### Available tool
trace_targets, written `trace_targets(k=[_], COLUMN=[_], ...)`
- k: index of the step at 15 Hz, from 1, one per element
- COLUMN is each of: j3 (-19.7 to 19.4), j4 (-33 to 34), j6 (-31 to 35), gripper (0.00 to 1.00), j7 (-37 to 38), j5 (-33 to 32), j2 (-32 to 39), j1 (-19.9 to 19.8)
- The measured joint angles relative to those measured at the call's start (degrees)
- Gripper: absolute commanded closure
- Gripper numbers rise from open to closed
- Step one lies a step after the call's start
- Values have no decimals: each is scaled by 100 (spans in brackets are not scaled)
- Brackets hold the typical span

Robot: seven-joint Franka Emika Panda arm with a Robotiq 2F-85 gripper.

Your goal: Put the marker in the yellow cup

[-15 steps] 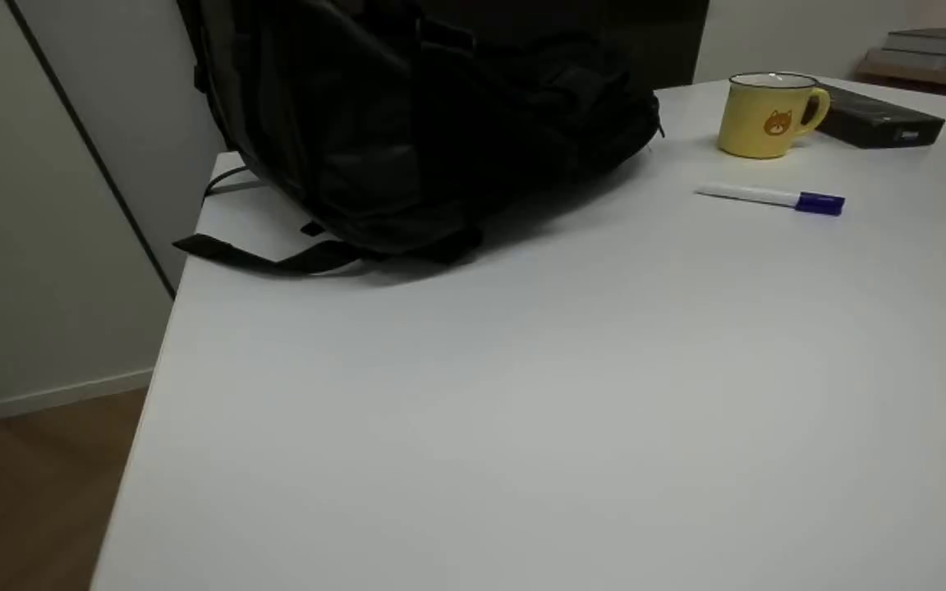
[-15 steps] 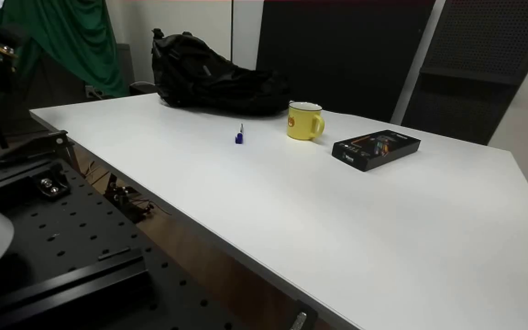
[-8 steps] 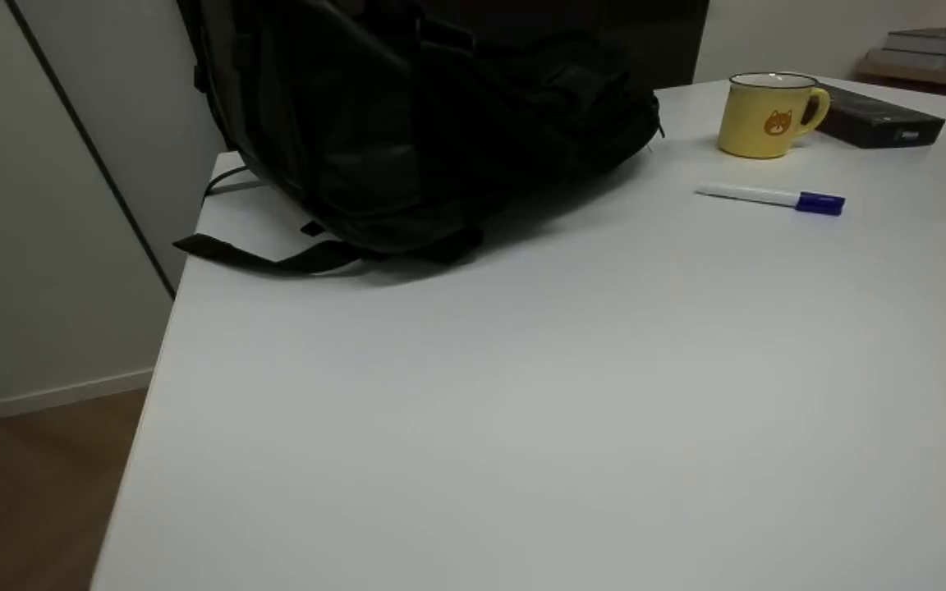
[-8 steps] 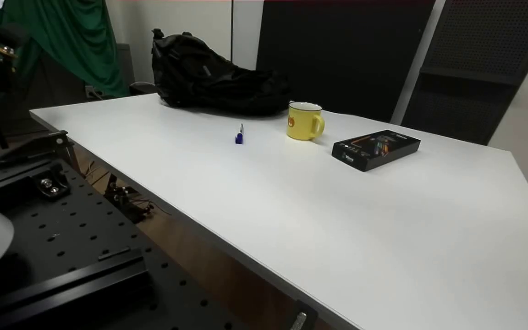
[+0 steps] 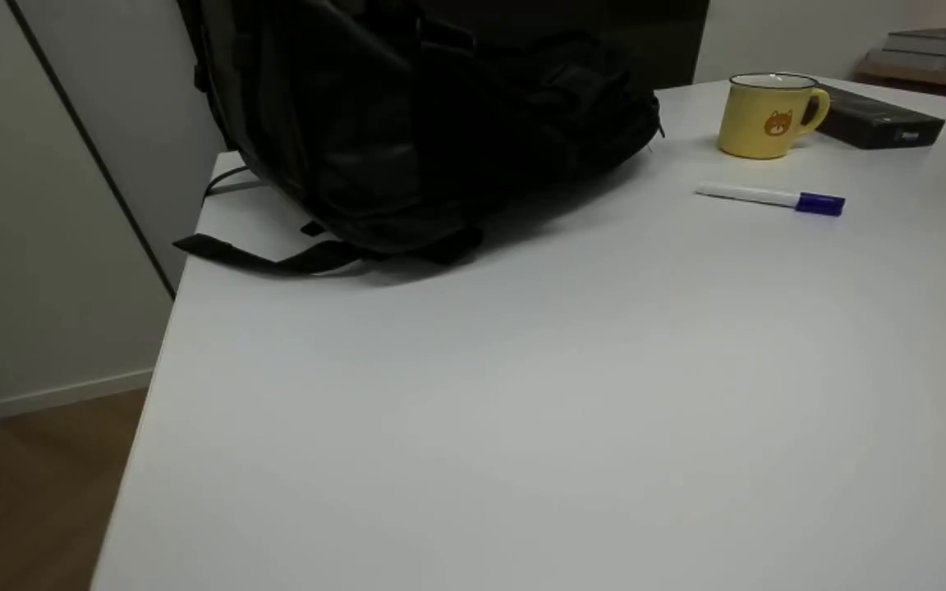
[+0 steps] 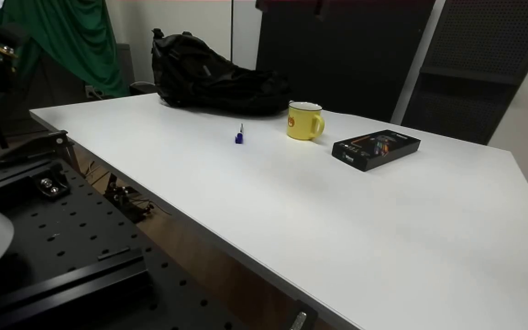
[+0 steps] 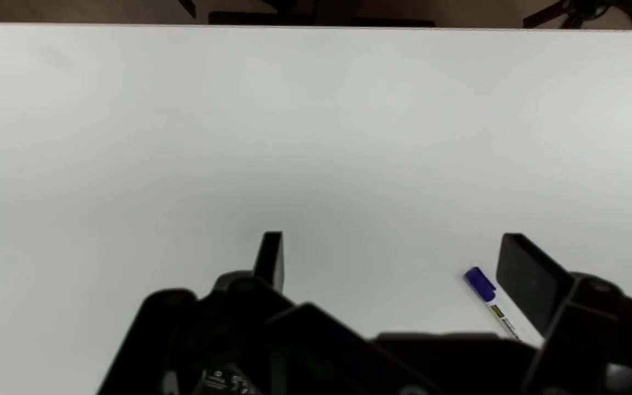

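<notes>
Apparently approach step: gripper (image 7: pixel 395 260) hovers spread wide, nothing held; marker (image 7: pixel 501 308) lies on the table (image 6: pixel 383 220), near but apart from the yellow cup (image 6: pixel 300 126). Next, probably: centre over marker, rotate to straddle it, descend.

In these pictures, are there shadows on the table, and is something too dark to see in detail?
Wrist view: a soft grey shadow on the table near mid-picture, and the hand mostly black; both exterior views: shade under the backpack, itself too dark for much detail.
</notes>
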Motion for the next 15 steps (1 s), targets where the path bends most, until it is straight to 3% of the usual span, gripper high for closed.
trace_targets(k=[10, 15], j3=[1387, 1834], j4=[-99, 339], j6=[2029, 2838], gripper=[0, 0], j7=[-583, -788], j5=[1058, 650], j2=[1307, 2263], j1=[1334, 1483])
